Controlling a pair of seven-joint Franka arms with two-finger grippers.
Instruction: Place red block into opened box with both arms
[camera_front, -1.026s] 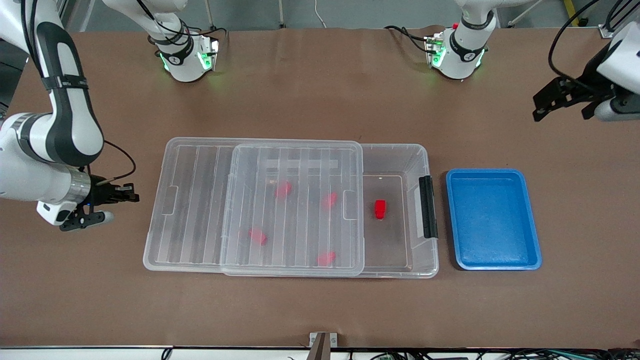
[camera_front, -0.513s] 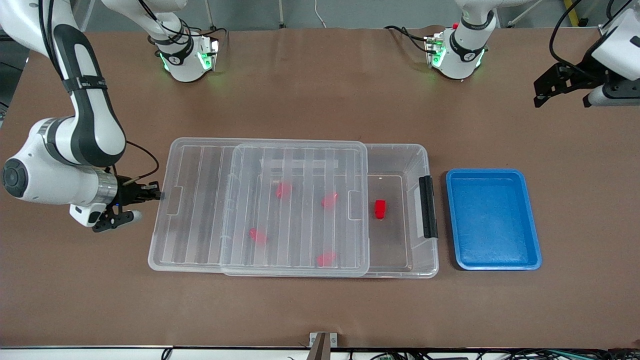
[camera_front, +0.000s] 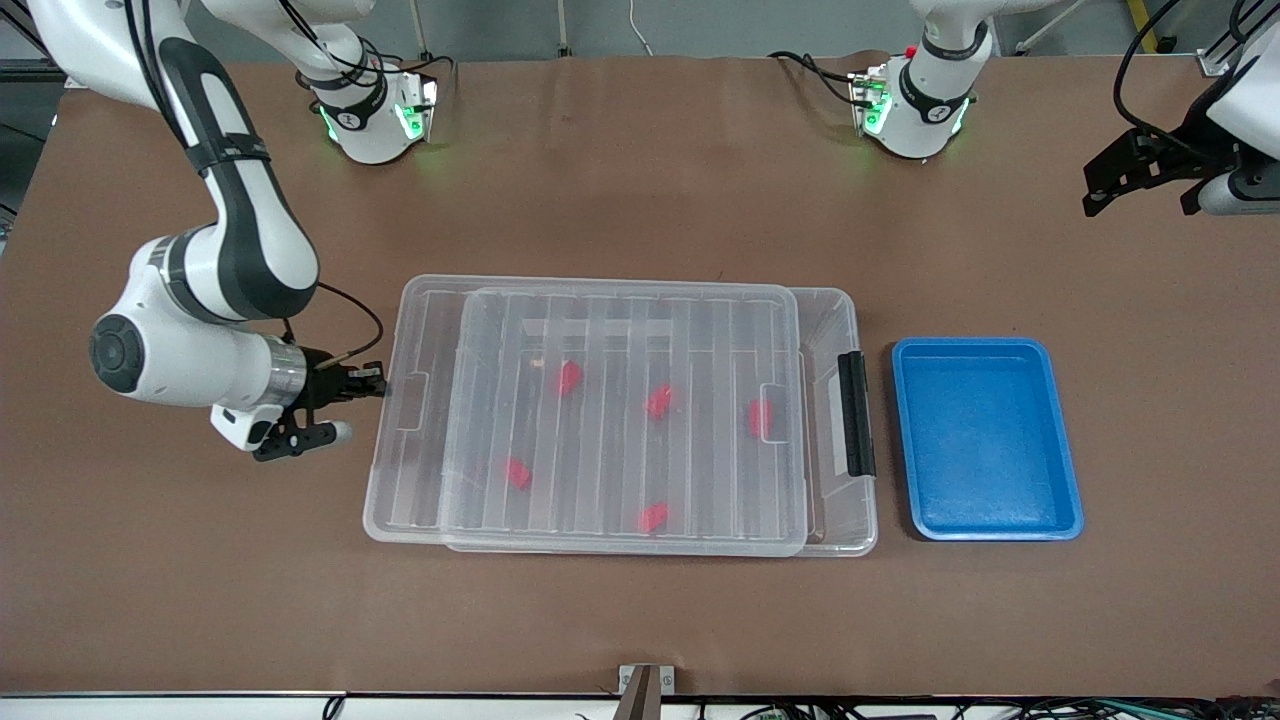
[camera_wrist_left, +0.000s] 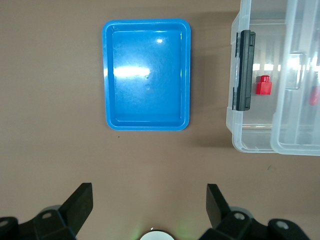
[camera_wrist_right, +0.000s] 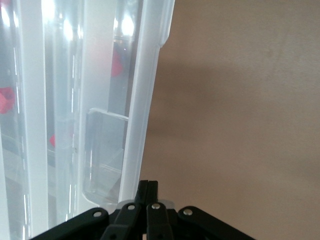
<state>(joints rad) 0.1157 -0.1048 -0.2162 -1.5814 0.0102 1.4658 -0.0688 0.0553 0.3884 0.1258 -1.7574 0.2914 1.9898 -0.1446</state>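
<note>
The clear box (camera_front: 862, 302) stands mid-table with its ribbed clear lid (camera_front: 620, 320) lying over most of it. A narrow strip by the black latch (camera_front: 855, 413) is uncovered. Several red blocks lie inside, seen through the lid, such as a red block (camera_front: 760, 418) nearest the latch and another red block (camera_front: 568, 377). My right gripper (camera_front: 372, 385) is shut and empty, its tips against the lid's end edge (camera_wrist_right: 145, 100) toward the right arm's end. My left gripper (camera_front: 1140, 198) hangs open and empty above the table at the left arm's end, looking down on the latch-side red block (camera_wrist_left: 263, 85).
An empty blue tray (camera_front: 985, 440) sits beside the box's latch end, toward the left arm's end of the table. Both arm bases stand farthest from the front camera. Bare brown tabletop surrounds the box and tray.
The right gripper has moved toward the left arm's end, pushing the lid along the box. The lid now covers the latch-side red block. The left gripper shifted slightly.
</note>
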